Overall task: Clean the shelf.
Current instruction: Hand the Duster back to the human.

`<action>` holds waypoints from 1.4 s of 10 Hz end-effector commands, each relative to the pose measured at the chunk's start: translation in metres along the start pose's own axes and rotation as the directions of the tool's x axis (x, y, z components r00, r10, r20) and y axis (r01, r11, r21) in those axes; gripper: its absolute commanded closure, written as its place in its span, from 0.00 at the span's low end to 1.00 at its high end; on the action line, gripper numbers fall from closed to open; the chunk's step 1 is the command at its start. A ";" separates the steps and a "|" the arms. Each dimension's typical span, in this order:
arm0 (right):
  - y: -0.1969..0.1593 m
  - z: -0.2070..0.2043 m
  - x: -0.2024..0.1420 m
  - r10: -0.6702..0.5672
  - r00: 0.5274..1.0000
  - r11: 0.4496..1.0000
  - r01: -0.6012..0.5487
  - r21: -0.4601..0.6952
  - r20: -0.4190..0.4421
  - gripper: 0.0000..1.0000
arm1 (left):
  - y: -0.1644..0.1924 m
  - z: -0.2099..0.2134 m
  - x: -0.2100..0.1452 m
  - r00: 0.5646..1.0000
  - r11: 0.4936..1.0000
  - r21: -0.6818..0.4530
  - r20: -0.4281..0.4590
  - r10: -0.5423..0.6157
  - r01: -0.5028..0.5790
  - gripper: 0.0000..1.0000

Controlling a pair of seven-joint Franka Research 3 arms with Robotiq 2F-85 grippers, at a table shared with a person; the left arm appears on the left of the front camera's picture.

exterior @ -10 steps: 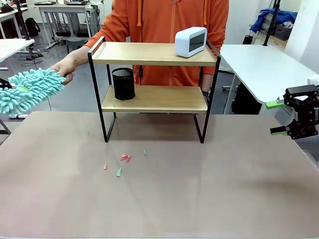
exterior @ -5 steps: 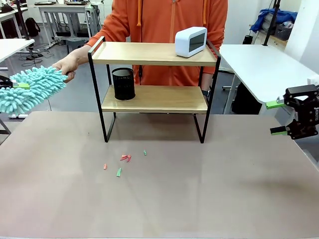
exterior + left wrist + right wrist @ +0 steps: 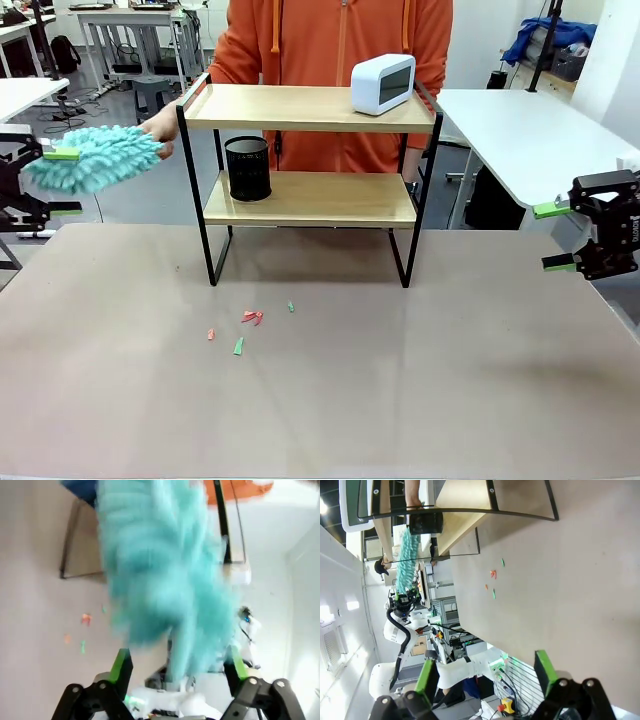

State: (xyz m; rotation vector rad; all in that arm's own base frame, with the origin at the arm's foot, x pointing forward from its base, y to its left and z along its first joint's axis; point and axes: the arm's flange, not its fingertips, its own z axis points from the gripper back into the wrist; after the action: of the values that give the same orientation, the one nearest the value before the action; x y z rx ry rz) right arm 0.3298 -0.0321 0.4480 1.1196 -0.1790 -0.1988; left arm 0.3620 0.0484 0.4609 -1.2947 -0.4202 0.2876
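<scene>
Handover step: teal duster (image 3: 92, 158) in person's hand (image 3: 163, 124), its tip between left gripper (image 3: 40, 183) jaws, spread, not clamped. Right gripper (image 3: 556, 237) jaws released, idle. Shelf (image 3: 310, 108) mid-tabletop, already swept; next the person probably takes the duster away.

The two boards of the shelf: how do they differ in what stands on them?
The upper board carries a white device near its right end; the lower board carries a black mesh cup near its left end. The device is boxy and leans back; the cup is round and upright. Both boards are light wood in the same black frame.
</scene>
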 end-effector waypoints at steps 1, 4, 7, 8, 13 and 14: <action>0.001 0.000 -0.002 -0.011 1.000 1.000 0.011 -0.006 -0.004 0.00 | 0.018 -0.018 -0.007 0.990 0.992 -0.085 -0.113 0.079 -0.089 0.00; 0.001 0.000 -0.002 -0.011 1.000 1.000 0.011 -0.006 -0.004 0.00 | 0.037 -0.041 -0.004 0.982 0.987 -0.095 -0.154 0.111 -0.127 0.00; 0.001 0.000 -0.002 -0.011 1.000 1.000 0.011 -0.006 -0.004 0.00 | 0.033 -0.038 -0.009 0.981 0.990 -0.071 -0.161 0.110 -0.123 0.00; 0.001 0.000 -0.002 -0.011 1.000 1.000 0.011 -0.006 -0.004 0.00 | 0.033 -0.038 -0.009 0.981 0.990 -0.071 -0.161 0.110 -0.123 0.00; 0.001 0.000 -0.002 -0.011 1.000 1.000 0.011 -0.006 -0.004 0.00 | 0.033 -0.038 -0.009 0.981 0.990 -0.071 -0.161 0.110 -0.123 0.00; 0.001 0.000 -0.002 -0.011 1.000 1.000 0.011 -0.006 -0.004 0.00 | 0.033 -0.038 -0.009 0.981 0.990 -0.071 -0.161 0.110 -0.123 0.00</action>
State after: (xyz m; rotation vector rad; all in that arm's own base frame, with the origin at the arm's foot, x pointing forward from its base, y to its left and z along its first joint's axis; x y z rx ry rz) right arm 0.3298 -0.0321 0.4480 1.1196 -0.1790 -0.1988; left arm 0.3740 0.0196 0.4174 -1.4085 -0.2192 0.2700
